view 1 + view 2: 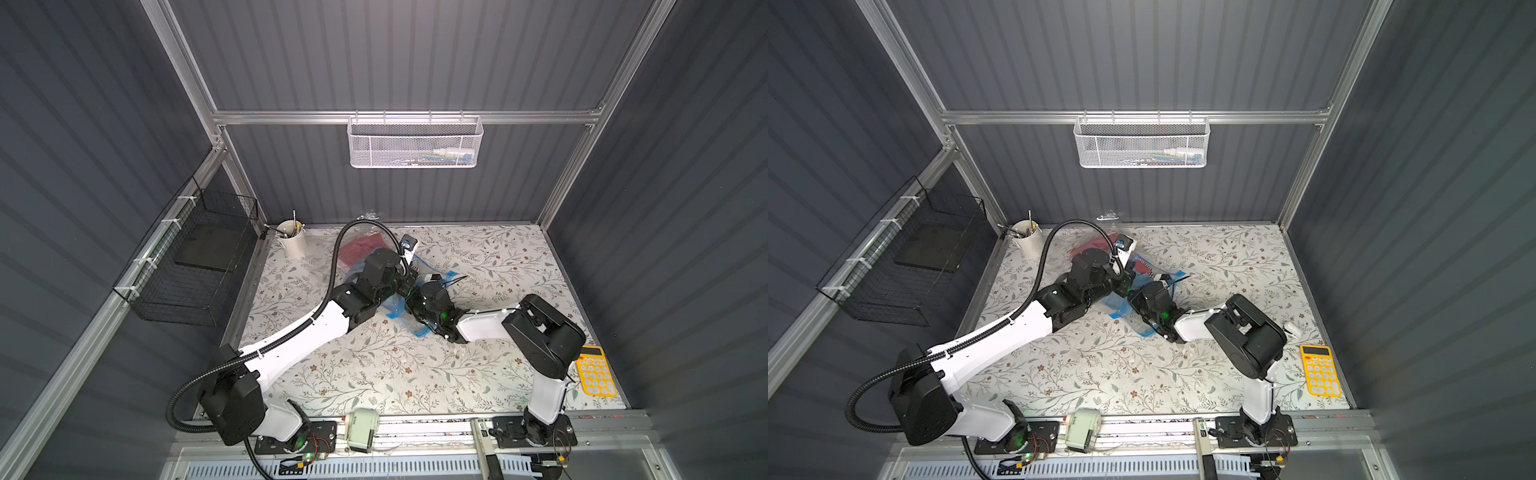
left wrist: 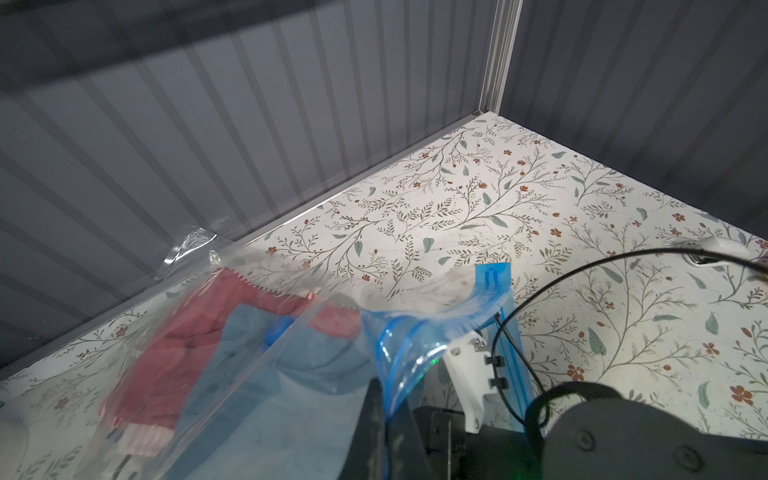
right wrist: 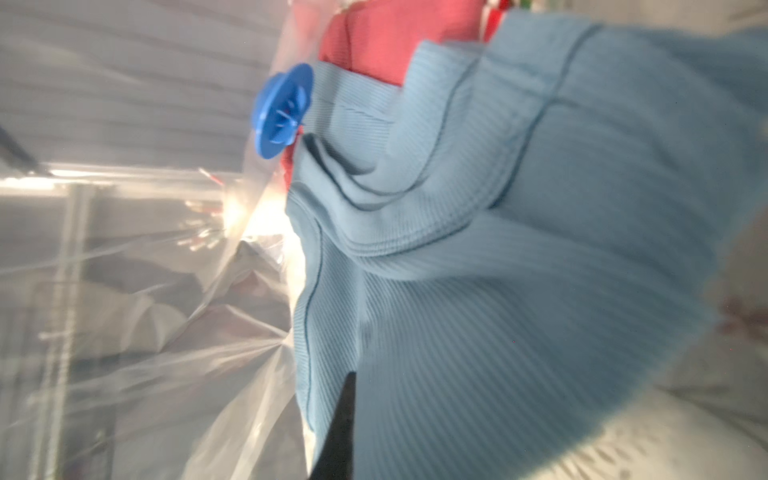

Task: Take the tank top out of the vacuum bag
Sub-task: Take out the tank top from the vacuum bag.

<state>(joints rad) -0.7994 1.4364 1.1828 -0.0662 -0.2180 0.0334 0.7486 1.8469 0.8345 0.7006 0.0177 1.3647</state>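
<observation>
Right wrist view: the right tool (image 3: pixel 338 419) is inside the mouth of the vacuum bag (image 3: pixel 166 291). One dark finger lies against the ribbed light-blue tank top (image 3: pixel 498 291). Jaws clenched, by my reading on a fold of that cloth, though the pinch point itself is hidden. A red garment (image 3: pixel 395 41) sits deeper in the bag, beyond the tank top, and the round blue valve cap (image 3: pixel 284 110) is just beside both.

Left wrist view: the left tool (image 2: pixel 382 399) is clamped on the bag's plastic at the mouth, right by the blue zip strip (image 2: pixel 492 282). Likely purpose is to pin the mouth open and stop the bag from following when the cloth is drawn out.

Both top views: the bag lies on the table (image 1: pixel 415 374), far of centre and a little left. Its closed end is toward the back wall and its mouth faces near-right, where the two tools meet.

Judgement: grasp stage. The tank top is wholly inside and nothing has been pulled clear yet. Risk: the red garment may drag along.
</observation>
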